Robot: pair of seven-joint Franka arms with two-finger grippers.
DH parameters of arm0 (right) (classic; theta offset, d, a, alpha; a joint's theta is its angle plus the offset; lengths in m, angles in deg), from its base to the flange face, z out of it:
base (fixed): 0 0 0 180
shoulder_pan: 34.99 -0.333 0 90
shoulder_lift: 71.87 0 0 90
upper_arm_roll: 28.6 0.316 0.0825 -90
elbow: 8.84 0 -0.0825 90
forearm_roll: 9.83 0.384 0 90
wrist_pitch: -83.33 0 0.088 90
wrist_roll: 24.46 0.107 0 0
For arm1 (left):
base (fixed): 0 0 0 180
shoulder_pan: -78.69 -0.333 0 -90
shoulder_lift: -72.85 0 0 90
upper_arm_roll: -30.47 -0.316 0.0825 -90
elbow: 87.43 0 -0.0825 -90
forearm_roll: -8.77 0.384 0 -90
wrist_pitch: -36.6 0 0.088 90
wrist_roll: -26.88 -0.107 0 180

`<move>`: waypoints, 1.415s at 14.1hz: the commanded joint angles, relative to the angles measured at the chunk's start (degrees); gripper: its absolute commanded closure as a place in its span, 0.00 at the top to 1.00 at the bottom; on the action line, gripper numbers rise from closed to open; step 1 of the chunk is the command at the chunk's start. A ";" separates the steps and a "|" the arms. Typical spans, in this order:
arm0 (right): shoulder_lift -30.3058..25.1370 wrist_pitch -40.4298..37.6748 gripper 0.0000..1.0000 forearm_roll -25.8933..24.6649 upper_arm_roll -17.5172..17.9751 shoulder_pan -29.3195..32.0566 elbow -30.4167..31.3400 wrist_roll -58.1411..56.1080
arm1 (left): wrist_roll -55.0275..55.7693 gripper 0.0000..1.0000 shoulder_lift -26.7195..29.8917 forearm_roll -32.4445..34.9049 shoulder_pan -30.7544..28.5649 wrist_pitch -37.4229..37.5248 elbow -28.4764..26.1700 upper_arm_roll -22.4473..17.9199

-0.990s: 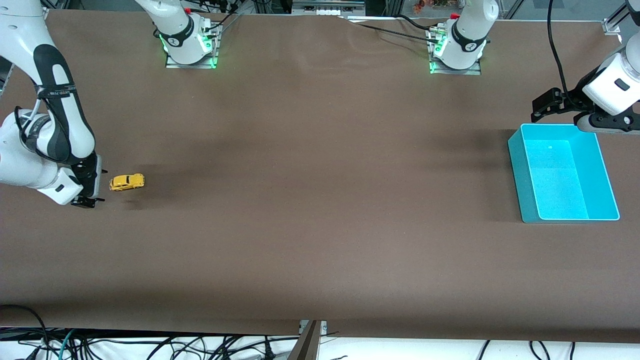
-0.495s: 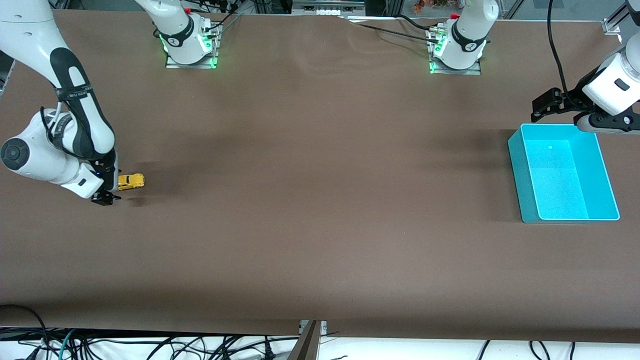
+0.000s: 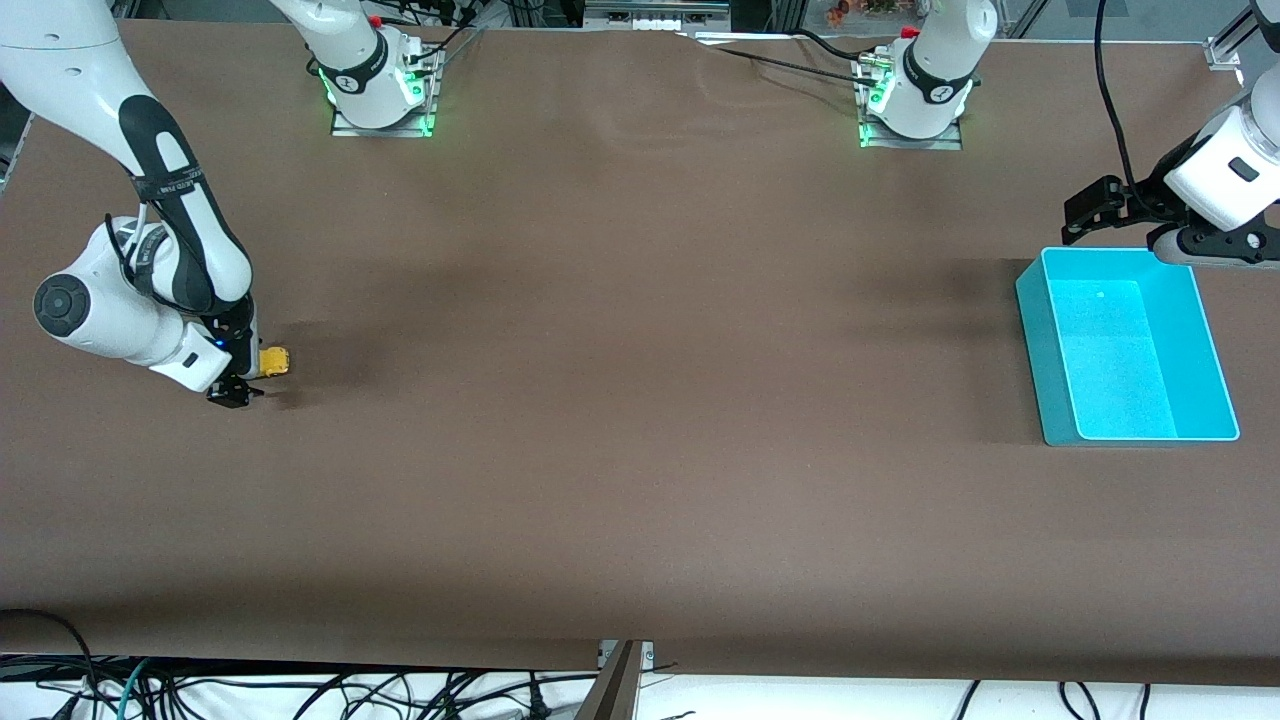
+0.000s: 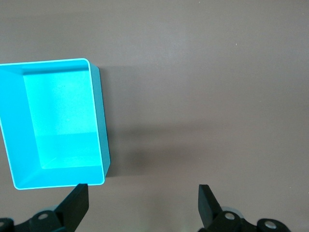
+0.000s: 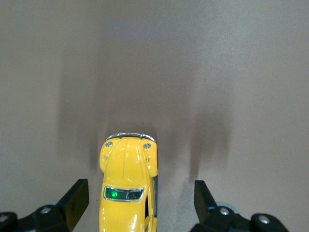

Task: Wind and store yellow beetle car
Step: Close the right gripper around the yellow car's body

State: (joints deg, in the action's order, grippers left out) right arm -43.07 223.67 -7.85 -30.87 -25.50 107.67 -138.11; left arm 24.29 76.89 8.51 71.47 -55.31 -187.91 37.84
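Two arms share this bench point(image 3: 640, 450), and only one is busy. The right end effector point(image 3: 243, 372) is down low at the yellow beetle car point(image 3: 274, 361), about halfway up the front view, at the right arm's end of the bench. Its fingers are spread wide, one on each side of the little car, and they are not pinching it. In the right wrist view the car sits on its wheels between the two dark fingers, closer to one of them, with a gap on both sides. I think the fingers are set like that so they can squeeze the car's sides, which gives a good hold on such a small, round toy.

The car points away from the wrist and its back end is under the hand. That would suit pulling it backward to wind it up – but that is my guess.

The left end effector point(image 4: 142, 198) waits in the air over the bench, just beside the turquoise bin point(image 3: 1040, 330) at the left arm's end. Its fingers are wide open too and hold nothing. The bin has nothing in it, and it sits well apart from the car. It looks like the arm stays near so it is ready when the car comes that way – the car is not yet wound or stored.
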 commanded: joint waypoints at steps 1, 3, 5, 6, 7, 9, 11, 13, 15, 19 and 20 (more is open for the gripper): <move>-2.25 0.98 0.95 1.10 0.25 0.35 2.76 -1.75 | -1.27 1.00 0.35 0.26 -0.43 0.15 -0.16 0.27; -2.42 0.98 0.95 1.10 0.25 1.05 3.11 -3.06 | -1.27 1.00 0.35 0.26 -0.43 0.15 -0.16 0.27; -2.51 0.98 0.95 1.10 0.25 1.49 3.11 -4.03 | -1.27 1.00 0.35 0.26 -0.43 0.15 -0.25 0.27; -2.86 0.98 0.95 1.10 0.16 1.58 3.11 -4.12 | -1.27 1.00 0.26 0.26 -0.43 0.15 -0.16 0.27; -2.95 0.90 0.95 1.10 0.08 1.58 3.02 -4.56 | -1.27 1.00 0.35 0.26 -0.43 0.15 -0.24 0.27; -2.95 0.98 0.95 1.10 0.07 1.67 3.02 -5.00 | -1.27 1.00 0.35 0.26 -0.43 0.15 -0.25 0.27; -2.95 0.98 0.79 1.10 0.07 1.93 3.11 -5.00 | -1.27 1.00 0.35 0.26 -0.43 0.15 -0.25 0.27; -2.95 0.98 0.66 1.10 0.07 2.02 3.11 -5.09 | -1.27 1.00 0.35 0.26 -0.43 0.15 -0.16 0.27; -2.95 0.98 0.51 1.10 0.07 1.93 3.11 -5.09 | -1.27 1.00 0.35 0.26 -0.43 0.15 -0.16 0.27; -2.95 1.16 0.31 1.36 -0.01 1.93 3.11 -4.22 | -1.27 1.00 0.26 0.26 -0.43 0.15 -0.24 0.27; -2.95 1.16 0.31 1.80 -0.01 1.93 3.20 -3.51 | -1.36 1.00 0.35 0.26 -0.51 0.15 -0.25 0.27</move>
State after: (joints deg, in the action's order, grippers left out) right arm -44.41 223.87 -7.52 -31.14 -24.07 108.89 -141.51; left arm 24.28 76.88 8.51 71.47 -55.31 -187.92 37.84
